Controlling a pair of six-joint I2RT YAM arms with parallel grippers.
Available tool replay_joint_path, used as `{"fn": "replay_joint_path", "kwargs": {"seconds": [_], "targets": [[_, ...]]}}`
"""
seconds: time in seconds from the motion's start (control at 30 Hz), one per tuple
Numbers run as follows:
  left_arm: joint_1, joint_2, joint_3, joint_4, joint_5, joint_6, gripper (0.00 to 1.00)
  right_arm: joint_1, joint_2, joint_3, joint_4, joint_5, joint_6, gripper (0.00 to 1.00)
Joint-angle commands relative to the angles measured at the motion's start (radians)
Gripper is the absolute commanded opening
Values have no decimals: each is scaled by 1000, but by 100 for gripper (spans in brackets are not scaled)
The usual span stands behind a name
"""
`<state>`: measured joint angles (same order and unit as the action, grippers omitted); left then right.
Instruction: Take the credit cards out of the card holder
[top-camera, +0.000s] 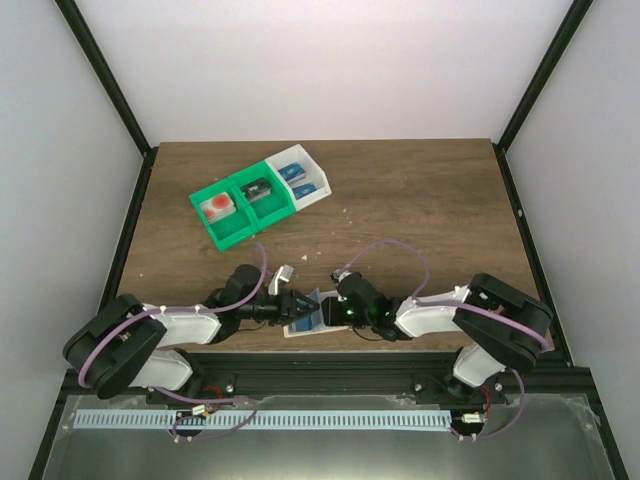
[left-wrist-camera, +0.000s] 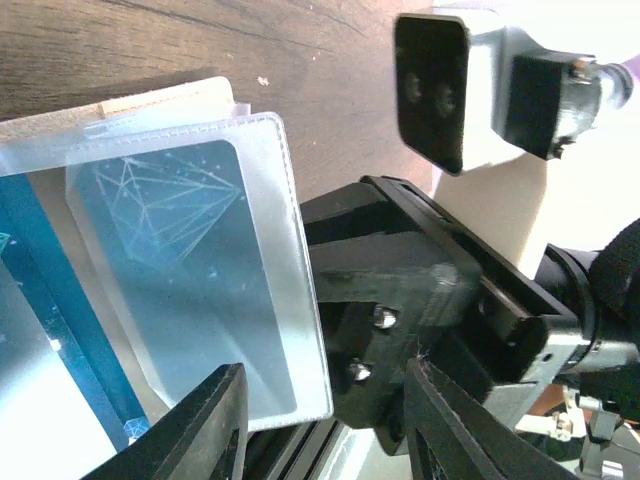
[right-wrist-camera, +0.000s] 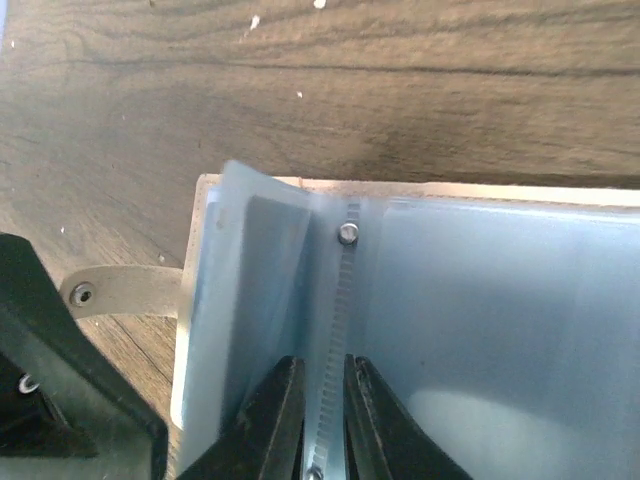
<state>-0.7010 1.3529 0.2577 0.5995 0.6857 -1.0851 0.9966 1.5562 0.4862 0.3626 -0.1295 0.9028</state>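
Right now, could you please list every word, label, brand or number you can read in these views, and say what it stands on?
No text can be read in any view.
Credit card in the card holder: only a faint pattern of light lines, no letters or digits.
Items in the green bin and the white bin: too small to read.

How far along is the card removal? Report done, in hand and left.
Done: the flat pale blue-grey folding card holder lies open on the wooden table; blue items in the white bin may be cards already removed. In hand: nothing in the right gripper, slightly open by the holder's spine; the left gripper stands open at a clear sleeve. Left: a thin blue credit card sits inside that sleeve, not yet pulled out.
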Motion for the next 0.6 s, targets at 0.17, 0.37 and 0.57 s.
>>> {"fn": "replay_joint_path", "kwargs": {"seconds": [0.17, 0.37, 0.57], "targets": [[-5, 14, -2, 23, -24, 16, 46, 7, -140, 0, -149, 146, -15, 19], [-4, -6, -6, -14, -50, 27, 47, 3, -270, -7, -292, 258, -30, 23], [-4, -1, -16, -60, -86, 48, 49, -1, -376, -26, -320, 262, -47, 30]]}}
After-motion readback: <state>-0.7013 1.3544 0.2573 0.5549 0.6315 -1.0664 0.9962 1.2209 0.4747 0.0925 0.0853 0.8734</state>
